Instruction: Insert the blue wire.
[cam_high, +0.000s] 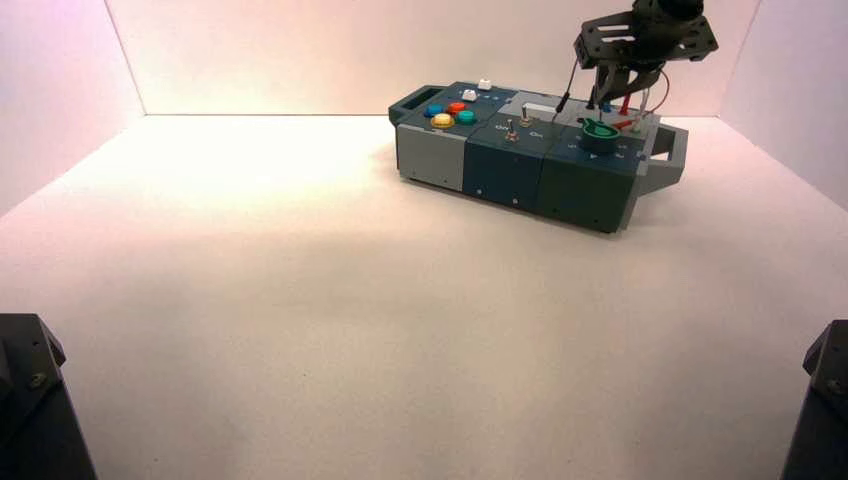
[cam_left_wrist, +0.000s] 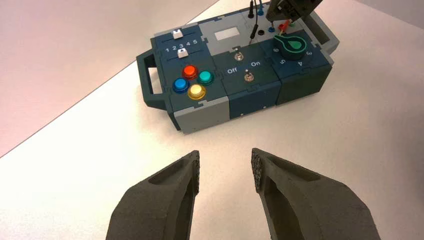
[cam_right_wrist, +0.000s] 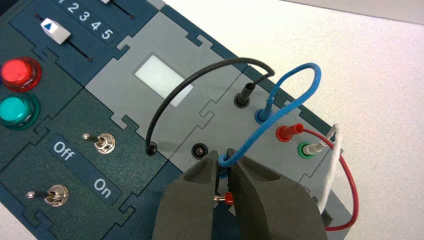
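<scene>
A box (cam_high: 520, 165) sits in the upper right of the high view on a white table (cam_high: 330, 300). At its left end, four round buttons cluster: red (cam_left_wrist: 190, 71), teal (cam_left_wrist: 205, 77), blue (cam_left_wrist: 180, 85) and yellow (cam_left_wrist: 196, 91). Above them in the left wrist view run two sliders with white caps (cam_left_wrist: 176, 34), numbered 1 to 5. Two toggle switches (cam_right_wrist: 99, 142) stand in the middle section, lettered Off and On. A green knob (cam_left_wrist: 291, 44) sits toward the right end. In the right wrist view a black wire (cam_right_wrist: 200, 82) arches over a pale window (cam_right_wrist: 162, 80), and a red wire (cam_right_wrist: 347, 175) and a white wire (cam_right_wrist: 332, 165) curve at the right.
</scene>
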